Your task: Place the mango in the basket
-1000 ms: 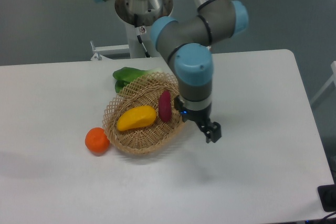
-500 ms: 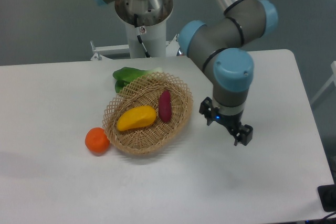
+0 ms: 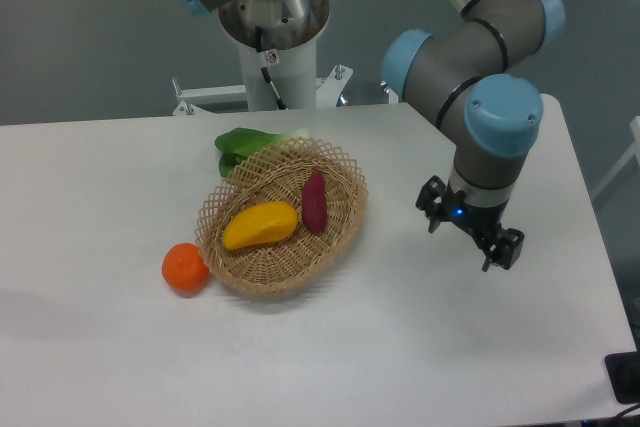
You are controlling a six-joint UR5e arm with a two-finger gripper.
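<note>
The yellow-orange mango (image 3: 260,225) lies inside the tan wicker basket (image 3: 338,234), on its left half, beside a slim purple-red sweet potato (image 3: 314,203). My gripper (image 3: 484,240) hangs over the bare table well to the right of the basket, apart from it. Its fingers look spread and hold nothing.
A round orange fruit (image 3: 185,269) sits on the table against the basket's lower left rim. A green leafy vegetable (image 3: 245,145) lies behind the basket. The arm's base column (image 3: 272,42) stands at the back. The table's right edge is near the gripper.
The gripper has moved to the right, away from the basket's right rim, and stayed empty. The mango and the sweet potato have not moved.
</note>
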